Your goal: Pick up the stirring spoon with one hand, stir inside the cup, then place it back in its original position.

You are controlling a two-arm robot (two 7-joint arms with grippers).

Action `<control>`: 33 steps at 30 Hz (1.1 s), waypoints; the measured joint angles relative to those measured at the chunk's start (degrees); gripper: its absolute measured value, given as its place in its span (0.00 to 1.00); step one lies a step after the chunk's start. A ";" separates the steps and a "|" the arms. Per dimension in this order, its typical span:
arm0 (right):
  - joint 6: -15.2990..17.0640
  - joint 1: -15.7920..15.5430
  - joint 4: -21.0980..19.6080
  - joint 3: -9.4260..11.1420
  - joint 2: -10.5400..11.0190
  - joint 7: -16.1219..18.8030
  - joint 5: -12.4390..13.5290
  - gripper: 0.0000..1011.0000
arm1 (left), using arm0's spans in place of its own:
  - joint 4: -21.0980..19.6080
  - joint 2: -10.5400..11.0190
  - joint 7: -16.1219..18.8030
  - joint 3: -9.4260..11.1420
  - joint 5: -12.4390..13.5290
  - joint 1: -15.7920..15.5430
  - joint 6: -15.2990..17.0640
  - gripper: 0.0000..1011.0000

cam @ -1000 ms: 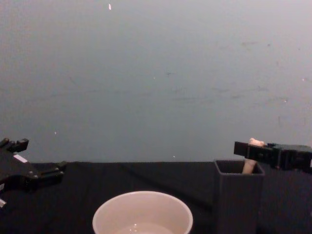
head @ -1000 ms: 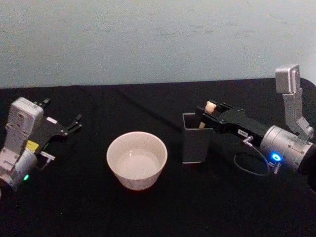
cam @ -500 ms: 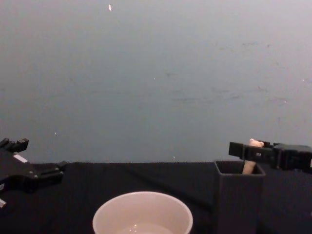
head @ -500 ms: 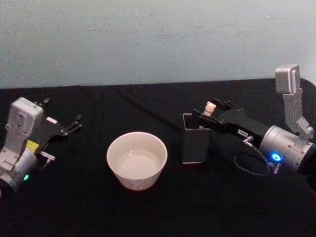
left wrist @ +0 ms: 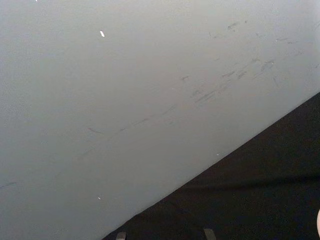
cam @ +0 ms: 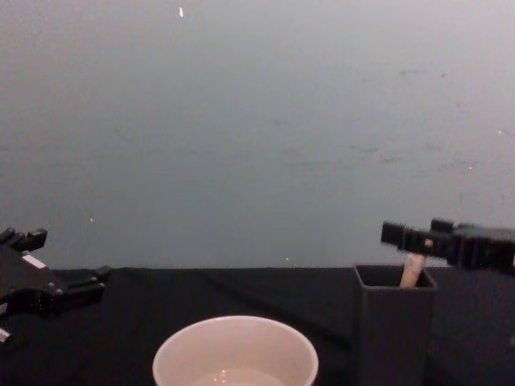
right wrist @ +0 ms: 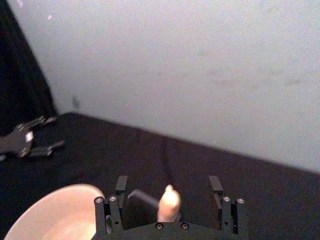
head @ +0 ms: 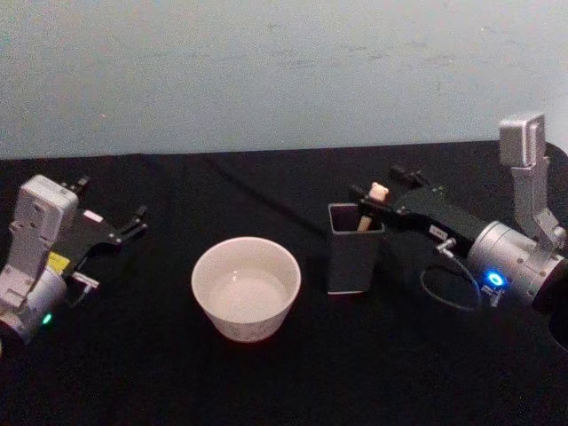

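The stirring spoon (head: 374,202) stands in a dark grey square holder (head: 352,252), its cream handle and bear head sticking up above the rim. My right gripper (head: 376,197) is level with the top of that handle. In the right wrist view its fingers (right wrist: 121,187) stand wide apart with the handle tip (right wrist: 169,202) between them, not pinched. From the chest, the gripper (cam: 410,238) hovers over the holder (cam: 393,322) and covers the bear head. The cream-white cup (head: 246,286) sits left of the holder. My left gripper (head: 133,222) rests open at the far left.
A black cloth (head: 266,382) covers the table, and a pale wall (head: 266,71) stands behind it. A dark fold (head: 266,197) runs across the cloth behind the cup toward the holder.
My right gripper has lifted slightly and now sits at the top of the spoon handle. The spoon is still in the holder. The left arm has not moved.
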 joint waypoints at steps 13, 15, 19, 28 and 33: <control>-13.88 -2.96 -0.87 6.12 -6.57 -16.38 -10.81 0.99 | 0.00 0.00 0.00 0.00 0.00 0.00 0.00 0.99; -13.98 -3.12 -0.46 6.26 -6.94 -18.41 -12.69 0.99 | 0.00 0.00 0.00 0.00 0.00 0.00 0.00 0.99; -12.94 -3.85 1.12 6.52 -7.67 -23.37 -17.19 0.99 | 0.00 0.00 0.00 0.00 0.00 0.00 0.00 0.99; -9.07 -6.56 4.39 6.66 -8.51 -25.91 -20.44 0.99 | 0.00 0.00 0.00 0.00 0.00 0.00 0.00 0.99; -7.45 -7.09 5.37 7.15 -8.88 -25.13 -20.33 0.99 | 0.00 0.00 0.00 0.00 0.00 0.00 0.00 0.99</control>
